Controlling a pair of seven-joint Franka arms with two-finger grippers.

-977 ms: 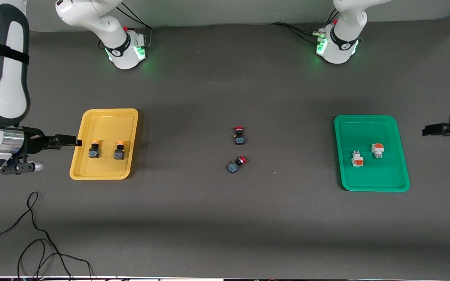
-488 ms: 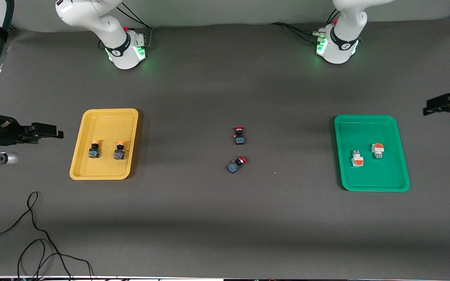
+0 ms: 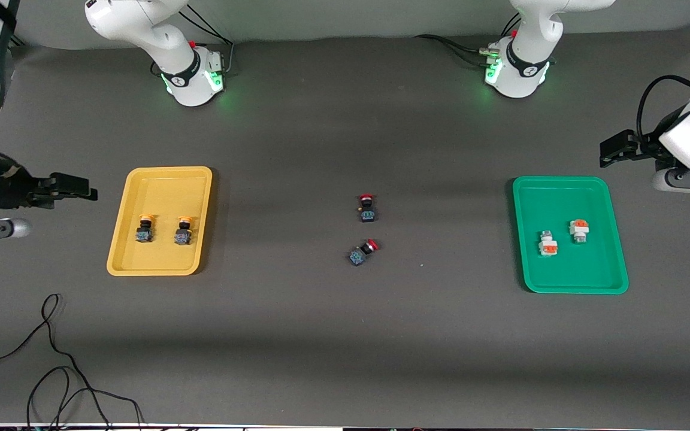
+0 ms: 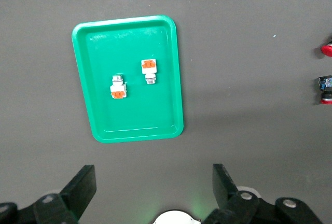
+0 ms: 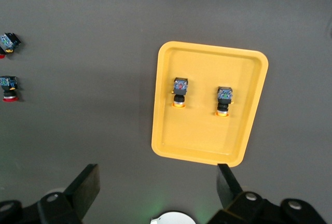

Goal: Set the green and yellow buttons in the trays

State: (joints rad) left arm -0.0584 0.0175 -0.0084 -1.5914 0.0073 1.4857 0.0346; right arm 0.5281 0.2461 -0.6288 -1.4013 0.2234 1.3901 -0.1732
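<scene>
Two black switches with orange-yellow caps [image 3: 144, 230] [image 3: 183, 231] lie side by side in the yellow tray [image 3: 165, 179]; they also show in the right wrist view [image 5: 179, 92] [image 5: 224, 99]. Two white switches with orange blocks [image 3: 547, 244] [image 3: 579, 230] lie in the green tray [image 3: 560, 185]; they show in the left wrist view too [image 4: 118, 87] [image 4: 149, 70]. My right gripper [image 3: 75, 186] is open and empty, up in the air beside the yellow tray at the right arm's end. My left gripper [image 3: 616, 148] is open and empty, up near the green tray's corner at the left arm's end.
Two black switches with red caps [image 3: 367, 208] [image 3: 362, 252] lie on the dark mat [image 3: 345, 335] midway between the trays. A loose black cable [image 3: 51, 359] curls on the mat near the front edge at the right arm's end. Both arm bases stand along the back.
Both grippers have risen and drawn back from their trays, the right outward toward its table end, the left up and toward the bases. The switches and trays have not moved.
</scene>
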